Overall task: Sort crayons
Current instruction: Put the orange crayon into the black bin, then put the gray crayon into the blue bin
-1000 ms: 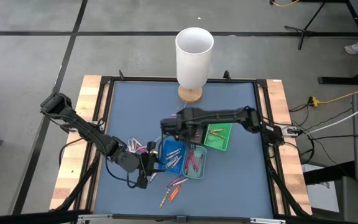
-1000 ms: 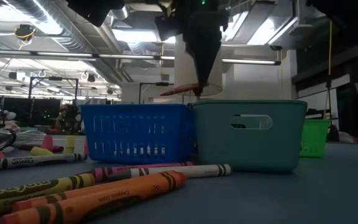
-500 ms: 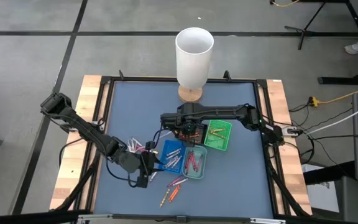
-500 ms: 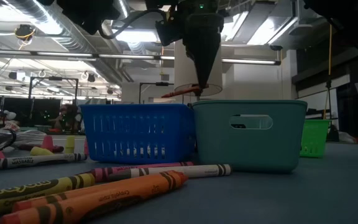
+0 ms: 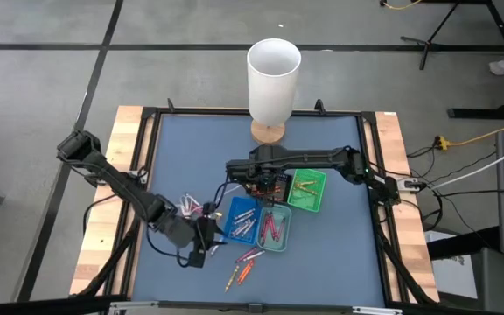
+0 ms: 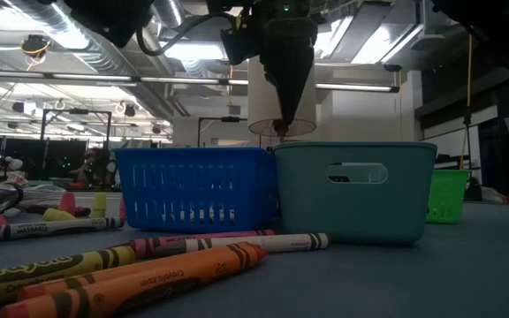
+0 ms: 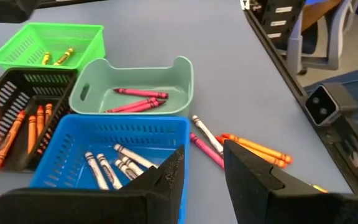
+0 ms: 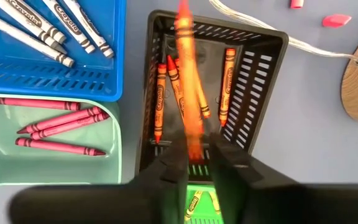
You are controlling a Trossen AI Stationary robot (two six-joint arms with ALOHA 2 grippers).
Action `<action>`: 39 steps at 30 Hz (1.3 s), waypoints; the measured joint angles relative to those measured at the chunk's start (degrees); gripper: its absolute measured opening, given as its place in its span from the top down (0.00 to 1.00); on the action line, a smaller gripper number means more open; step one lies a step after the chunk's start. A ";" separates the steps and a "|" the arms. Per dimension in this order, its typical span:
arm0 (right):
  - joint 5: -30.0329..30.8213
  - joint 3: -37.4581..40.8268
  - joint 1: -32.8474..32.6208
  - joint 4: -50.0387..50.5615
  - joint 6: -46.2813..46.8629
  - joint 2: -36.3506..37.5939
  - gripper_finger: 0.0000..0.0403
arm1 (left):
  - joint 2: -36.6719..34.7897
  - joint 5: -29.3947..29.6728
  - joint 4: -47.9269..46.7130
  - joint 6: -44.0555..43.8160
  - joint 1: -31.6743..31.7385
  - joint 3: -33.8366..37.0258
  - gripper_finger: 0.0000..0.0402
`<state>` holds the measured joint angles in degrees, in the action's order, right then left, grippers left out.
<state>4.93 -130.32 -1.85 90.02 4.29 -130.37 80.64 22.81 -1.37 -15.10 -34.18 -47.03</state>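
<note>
Trays [image 7: 114, 140]: slotted plastic, slightly glossy.
Crayons [image 6: 135, 281]: waxy, wrapped in matt paper.
Table mat [image 5: 322, 245]: smooth, matt blue.
Table edge [image 5: 121, 157]: pale wood, possibly unfinished.
Lamp foot [image 5: 268, 132]: wood.

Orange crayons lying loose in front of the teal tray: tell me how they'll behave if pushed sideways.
The orange crayons are round and slim, so they would probably roll. They look rigid, likely moving as straight sticks. Paper wrappers may give some grip. They look light.

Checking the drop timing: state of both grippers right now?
Left gripper: open, empty, beside the blue tray.
Right gripper: open over the black tray, an orange crayon falling from it.
</note>
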 joint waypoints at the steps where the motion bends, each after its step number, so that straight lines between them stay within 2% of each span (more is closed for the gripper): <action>1: 0.04 0.00 0.00 0.00 0.00 0.00 0.81 | 0.01 0.00 -0.01 0.01 -0.30 0.00 0.76; 5: 0.50 0.00 0.00 0.00 -0.04 -0.01 0.71 | 0.00 0.02 -0.20 -0.45 -1.58 0.00 0.76; 9: 0.29 0.01 -0.24 -0.02 -0.38 0.02 0.68 | 0.00 -0.02 -0.65 -4.39 -2.58 0.00 0.76; 15: 0.65 -0.02 -2.91 -0.03 -3.16 2.22 0.68 | 0.80 0.06 -0.85 -11.30 -4.31 0.00 0.76; 29: 3.43 0.02 -14.62 -0.02 -6.33 9.11 0.67 | 10.11 0.39 1.44 -28.10 -9.31 0.07 0.77; 39: 4.91 1.99 -19.52 -0.10 -7.74 13.44 0.67 | 14.26 4.26 -0.08 -37.29 -8.46 0.04 0.77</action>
<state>9.84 -128.34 -21.37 89.92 -3.44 -116.93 94.90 27.07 -1.45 -52.39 -42.64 -46.98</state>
